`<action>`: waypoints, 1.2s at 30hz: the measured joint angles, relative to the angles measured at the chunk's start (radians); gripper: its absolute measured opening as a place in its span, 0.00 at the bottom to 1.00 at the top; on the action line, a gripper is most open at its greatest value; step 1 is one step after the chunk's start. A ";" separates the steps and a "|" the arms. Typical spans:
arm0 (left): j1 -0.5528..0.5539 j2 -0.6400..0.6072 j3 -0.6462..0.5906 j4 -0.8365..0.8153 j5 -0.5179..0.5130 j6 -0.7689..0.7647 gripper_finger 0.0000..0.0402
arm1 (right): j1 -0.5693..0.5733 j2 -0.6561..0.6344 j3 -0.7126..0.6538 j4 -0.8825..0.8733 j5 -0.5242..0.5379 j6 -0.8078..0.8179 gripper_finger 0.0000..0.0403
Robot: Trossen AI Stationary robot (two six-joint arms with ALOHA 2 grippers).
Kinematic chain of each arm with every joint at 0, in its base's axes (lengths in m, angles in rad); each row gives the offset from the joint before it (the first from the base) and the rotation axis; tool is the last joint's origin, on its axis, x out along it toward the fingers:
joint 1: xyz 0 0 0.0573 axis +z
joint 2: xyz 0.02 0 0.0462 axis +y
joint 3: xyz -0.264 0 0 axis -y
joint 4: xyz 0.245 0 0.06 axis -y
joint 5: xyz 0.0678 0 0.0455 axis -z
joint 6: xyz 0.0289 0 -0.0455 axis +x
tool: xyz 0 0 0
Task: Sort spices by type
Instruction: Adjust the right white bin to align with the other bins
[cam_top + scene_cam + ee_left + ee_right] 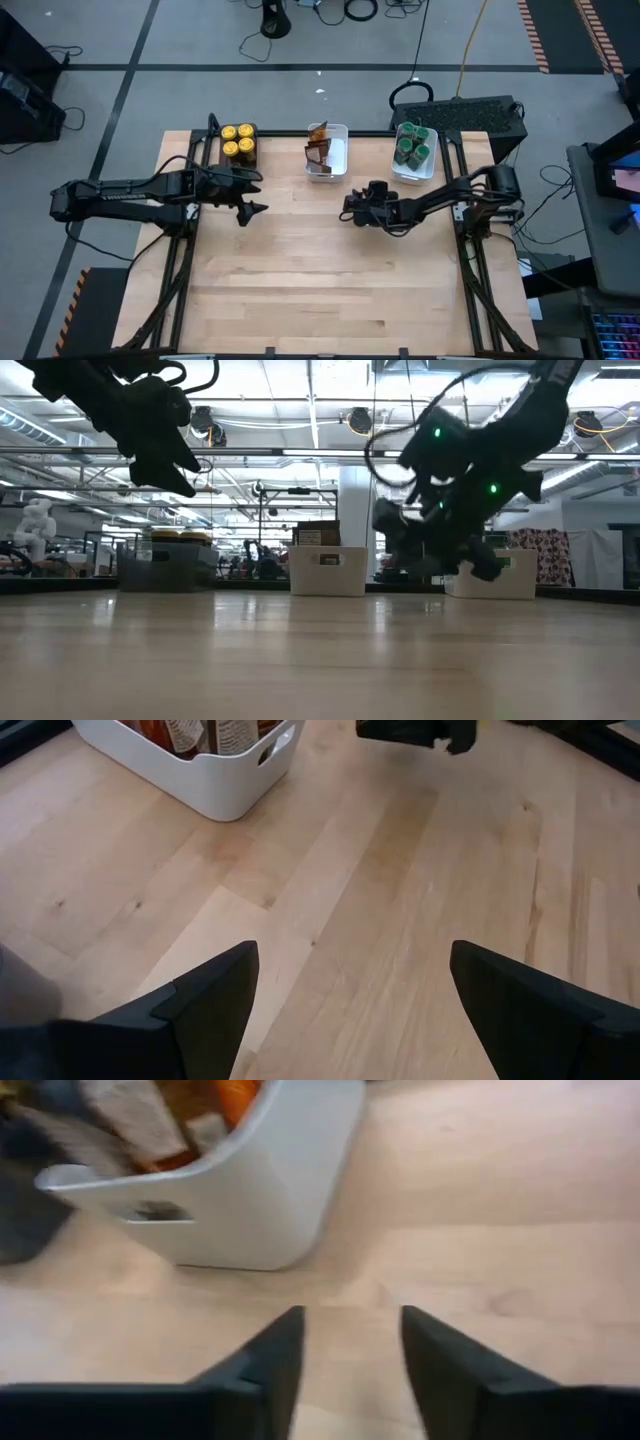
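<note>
Left gripper (350, 1005) fingers spread wide over bare wooden table (400, 900), nothing between them; ahead and off to one side, white tray (215, 775) holding brown-orange packets (190, 732); the other arm's gripper (420, 730) farther ahead.

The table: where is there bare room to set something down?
The whole near half of the table, in front of both grippers, is bare wood. The far edge is crowded: dark tray, middle white tray, right white tray.

Bare table (330, 280) (trays (327, 170) along back)
</note>
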 joint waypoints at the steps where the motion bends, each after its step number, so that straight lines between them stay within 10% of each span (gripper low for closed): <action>1: 0.000 0.000 0.000 0.000 0.000 0.000 0.83 | -0.005 0.011 0.000 -0.009 0.001 0.019 0.35; 7: 0.000 0.000 0.000 0.001 0.000 0.000 0.83 | -0.060 0.058 0.000 -0.010 0.002 -0.003 0.03; 36: 0.000 0.000 0.000 -0.001 0.000 -0.020 0.83 | -0.159 0.066 0.002 -0.505 0.062 0.168 0.00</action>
